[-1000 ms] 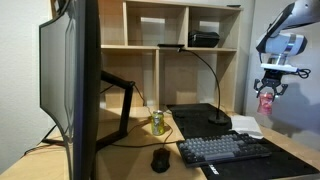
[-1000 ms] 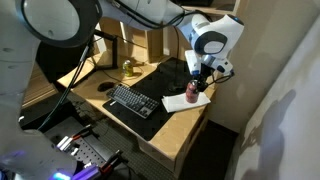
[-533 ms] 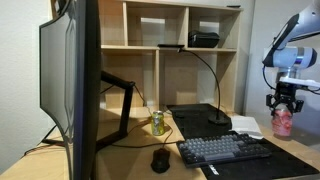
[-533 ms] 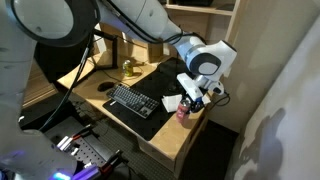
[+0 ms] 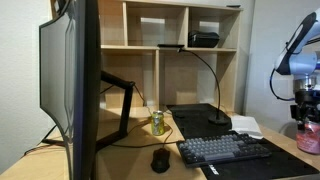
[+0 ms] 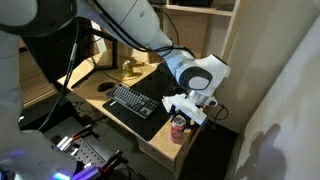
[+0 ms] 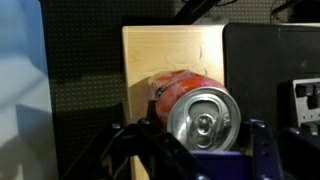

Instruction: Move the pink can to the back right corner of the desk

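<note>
The pink can (image 7: 190, 110) fills the wrist view, silvery top toward the camera, held between my gripper's (image 7: 200, 135) dark fingers. Below it is a corner of the light-wood desk (image 7: 170, 50). In both exterior views the gripper (image 6: 181, 112) holds the can (image 6: 179, 128) upright at the desk's corner by the black mat; I cannot tell whether it touches the desk (image 6: 160, 135). In an exterior view the can (image 5: 308, 139) shows at the far right edge, under the gripper (image 5: 306, 112).
A dark keyboard (image 6: 133, 101) lies on a black mat (image 5: 250, 160). A yellow-green can (image 5: 157, 122), a mouse (image 5: 160, 159), a desk lamp (image 5: 218, 118), a monitor on an arm (image 5: 70, 80) and a cubby shelf unit (image 5: 180, 50) stand around. White paper (image 5: 245, 126) lies beside the mat.
The gripper has carried the pink can down and toward the desk's corner, from above the white paper to low at the desk edge beside the mat.
</note>
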Controlling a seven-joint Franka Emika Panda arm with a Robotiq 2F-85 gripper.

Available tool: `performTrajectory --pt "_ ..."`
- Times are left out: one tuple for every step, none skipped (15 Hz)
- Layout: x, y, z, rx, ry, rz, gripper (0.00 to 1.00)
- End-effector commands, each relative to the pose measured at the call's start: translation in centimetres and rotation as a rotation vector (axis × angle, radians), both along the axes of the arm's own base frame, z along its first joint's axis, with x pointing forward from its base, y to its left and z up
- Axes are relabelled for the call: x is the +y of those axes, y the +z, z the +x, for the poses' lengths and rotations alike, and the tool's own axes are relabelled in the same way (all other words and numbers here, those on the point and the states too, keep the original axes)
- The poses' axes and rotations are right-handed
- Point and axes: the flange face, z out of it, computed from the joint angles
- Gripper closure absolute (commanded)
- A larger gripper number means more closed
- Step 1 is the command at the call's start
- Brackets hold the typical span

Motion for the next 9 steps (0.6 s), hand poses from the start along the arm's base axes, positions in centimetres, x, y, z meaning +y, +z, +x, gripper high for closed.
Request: performTrajectory --pt "2.0 0.9 -3.4 -0.127 0.146 0.0 0.58" --pt "2.2 1.0 -3.6 -0.167 0.127 0.013 0.58" --pt "2.4 1.1 -3.9 -0.199 0.104 0.031 0.58" --pt "1.6 0.3 -2.3 -0.13 0.102 0.012 0.58" --pt "1.8 0.4 -2.6 -0.138 0.101 0.017 0.33" --pt "1.8 0.4 -2.5 -0.137 0.101 0.016 0.33" --pt "1.8 0.3 -2.5 -0.137 0.101 0.015 0.33" --pt "1.8 0.3 -2.4 -0.137 0.101 0.015 0.33" --pt "1.7 0.1 -2.2 -0.145 0.077 0.004 0.58"
